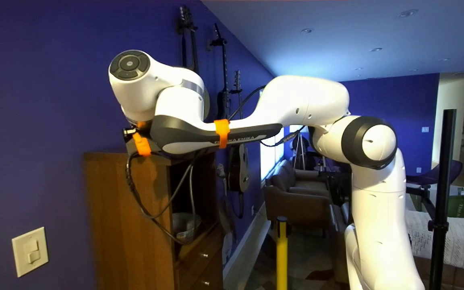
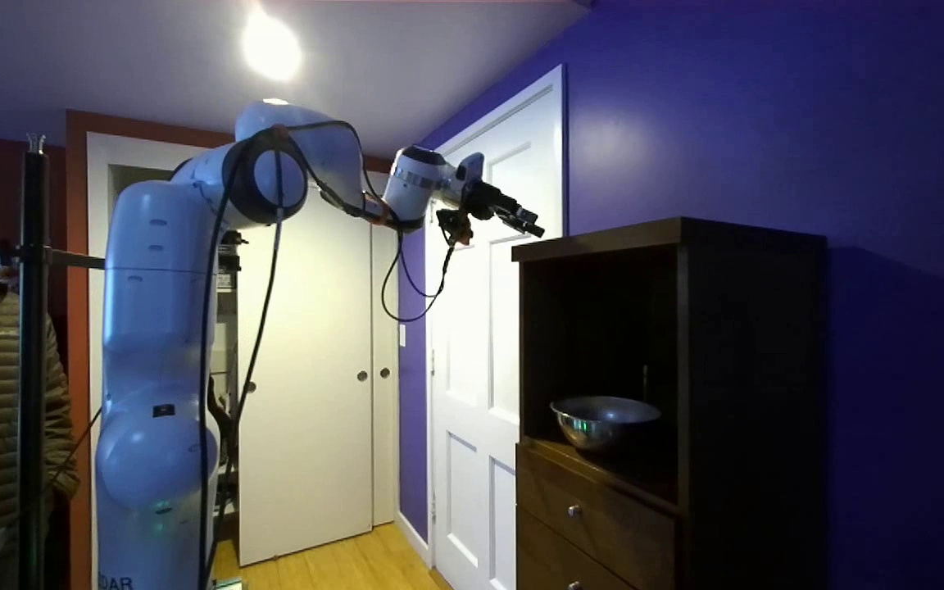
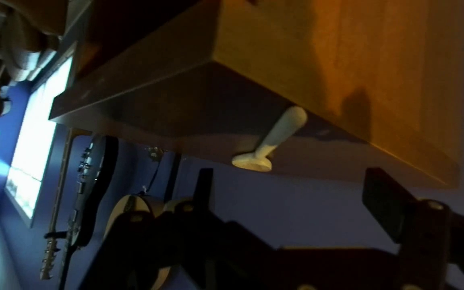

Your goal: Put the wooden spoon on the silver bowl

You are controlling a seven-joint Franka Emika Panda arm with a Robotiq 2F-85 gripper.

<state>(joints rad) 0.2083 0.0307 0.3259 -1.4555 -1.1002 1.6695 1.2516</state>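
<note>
Although not yet holding the wooden spoon [image 3: 279,136], appears to be at the approach, ahead of any grasp. Probably calls next for easing in until straddling its handle, perhaps after a slight turn of the wrist, then pinching without scraping the cabinet [image 2: 755,369]. Has the gripper [image 3: 290,187] spread wide, with nothing between the fingers [image 3: 385,205]. See the spoon lying aslant on the cabinet top in the apparently upside-down wrist view, with one end at or near the edge; cannot tell whether overhanging. Note it beyond the fingertips, touching neither, yet within the width of the gap. Cannot make it out in either exterior view. Find the silver bowl [image 2: 591,430] in an exterior view, in the compartment above the drawers [image 2: 619,520], well below the gripper, likely to need entry from the front.
</note>
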